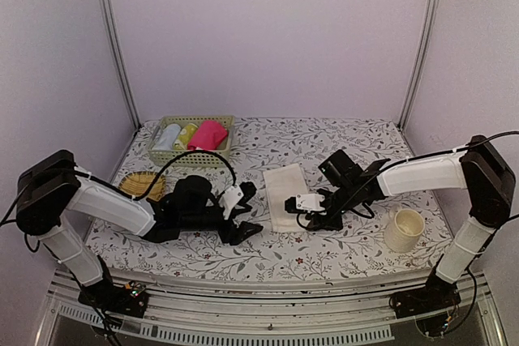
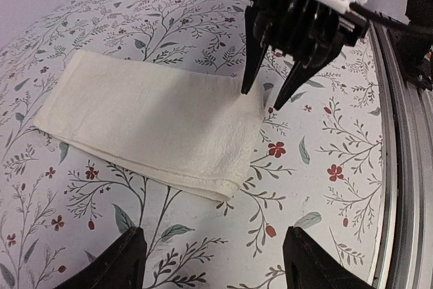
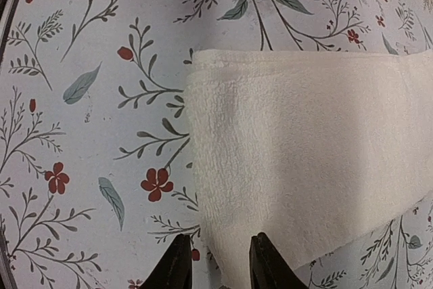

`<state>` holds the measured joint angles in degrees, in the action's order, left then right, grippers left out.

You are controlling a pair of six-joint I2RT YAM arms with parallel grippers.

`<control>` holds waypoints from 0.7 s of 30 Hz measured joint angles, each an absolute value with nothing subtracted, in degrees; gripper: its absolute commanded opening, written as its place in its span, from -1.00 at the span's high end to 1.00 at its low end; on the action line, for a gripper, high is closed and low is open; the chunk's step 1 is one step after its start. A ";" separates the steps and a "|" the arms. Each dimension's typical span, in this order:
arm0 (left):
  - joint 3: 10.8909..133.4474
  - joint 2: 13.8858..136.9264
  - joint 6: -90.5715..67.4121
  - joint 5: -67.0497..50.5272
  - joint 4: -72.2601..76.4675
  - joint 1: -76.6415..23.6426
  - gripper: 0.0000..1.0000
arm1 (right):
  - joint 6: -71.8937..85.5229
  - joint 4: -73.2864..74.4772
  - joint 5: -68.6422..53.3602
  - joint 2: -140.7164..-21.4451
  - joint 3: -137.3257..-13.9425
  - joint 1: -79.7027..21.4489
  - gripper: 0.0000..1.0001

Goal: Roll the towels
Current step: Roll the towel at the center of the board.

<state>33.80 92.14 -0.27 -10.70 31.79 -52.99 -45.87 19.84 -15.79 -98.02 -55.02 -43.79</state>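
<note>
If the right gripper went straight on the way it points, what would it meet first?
Probably the short end of the cream-white towel: the right gripper points down with one finger over that edge, the other over the flowered table cover beside it. Its height above is unclear.

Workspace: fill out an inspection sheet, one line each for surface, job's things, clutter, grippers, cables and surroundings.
Surface: floral table cover, flat, no spills seen.
Job's things: cream towel lies flat and unrolled mid-table; pink towel sits bundled in the woven basket at the back left.
Clutter: straw mat at the left; mug upright at the near right; pale rolls in the basket.
Grippers: left gripper open, empty, short of the cream towel; right gripper open, tips at that towel's near end.
Cables: black cable arcs over the left half; second cable comes in from the right.
Surroundings: plain lilac walls, metal uprights, rail along the near edge.
</note>
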 measured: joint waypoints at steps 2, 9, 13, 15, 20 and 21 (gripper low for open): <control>33.93 93.45 2.44 -10.74 32.10 -54.04 -0.36 | -46.39 19.68 -15.42 -96.14 -54.17 -43.68 0.34; 40.45 102.85 10.76 -13.96 31.35 -55.22 -0.26 | -47.79 18.74 -15.38 -96.23 -52.07 -42.94 0.34; 43.16 105.14 12.58 -15.73 31.59 -55.22 -0.26 | -48.10 17.80 -15.31 -98.85 -52.05 -42.74 0.42; 43.62 105.71 13.28 -16.36 31.90 -55.24 -0.27 | -48.27 17.04 -15.35 -99.77 -52.05 -42.68 0.49; 43.79 106.50 14.63 -17.43 32.25 -55.24 -0.28 | -48.27 16.34 -15.29 -99.85 -52.05 -42.52 0.77; 43.77 106.54 14.85 -17.50 32.27 -55.24 -0.28 | -48.34 16.21 -15.31 -99.90 -52.05 -42.35 0.83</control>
<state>43.77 106.54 14.85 -17.50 32.27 -55.24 -48.34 16.21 -15.31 -99.90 -52.05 -42.35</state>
